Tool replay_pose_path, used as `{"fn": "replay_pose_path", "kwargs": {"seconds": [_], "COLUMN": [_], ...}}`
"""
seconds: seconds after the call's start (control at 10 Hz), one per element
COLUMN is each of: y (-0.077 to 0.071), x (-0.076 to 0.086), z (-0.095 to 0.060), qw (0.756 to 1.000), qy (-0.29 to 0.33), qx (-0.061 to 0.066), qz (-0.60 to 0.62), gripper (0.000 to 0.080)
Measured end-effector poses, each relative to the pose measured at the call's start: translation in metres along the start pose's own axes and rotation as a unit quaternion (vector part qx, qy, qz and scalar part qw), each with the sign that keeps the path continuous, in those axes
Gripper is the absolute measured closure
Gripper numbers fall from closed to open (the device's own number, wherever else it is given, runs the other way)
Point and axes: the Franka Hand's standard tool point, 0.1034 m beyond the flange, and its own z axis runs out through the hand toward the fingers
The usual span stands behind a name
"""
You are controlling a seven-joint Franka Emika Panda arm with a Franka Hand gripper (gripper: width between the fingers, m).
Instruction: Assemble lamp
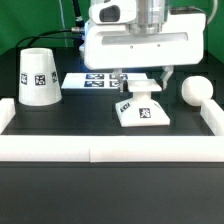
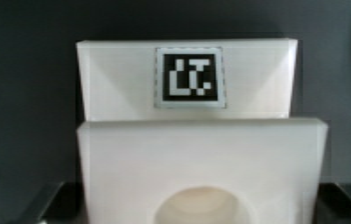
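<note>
exterior view
end effector (image 1: 141, 80): hanging partly closed and gripping the base, its fingers straddling the square top of the base
base (image 1: 140, 108): lying on the worktop (image 1: 60, 125) directly beneath the end effector, tagged face showing
bulb (image 1: 195, 90): resting off to one side of the end effector, toward the exterior view's right, apart from the base
shade (image 1: 38, 78): standing well apart on the opposite side, with the marker board (image 1: 98, 80) lying between it and the end effector
edges: white rim wall (image 1: 100, 150) is bounding the worktop; the base is sitting clear of it, with open room all round

wrist view
base (image 2: 188, 110): filling the frame under the end effector, tag facing square-on
step in hand, judged: moving the gripped base
doing it well: holding evenly so the base is not twisting
room: fingers hardly showing at the frame's edge, so I cannot tell the side clearance here
</note>
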Motion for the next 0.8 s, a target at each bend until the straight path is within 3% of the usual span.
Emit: {"fn": "replay_pose_path", "kwargs": {"seconds": [0.6, 0.8], "y": [-0.032, -0.040], "x": [0.062, 0.074], "z": [0.001, 0.001], "qw": [0.999, 0.999], "qy": [0.034, 0.039], "qx": [0.005, 0.006], "qz": [0.013, 0.022], "gripper": [0.0263, 0.0263]}}
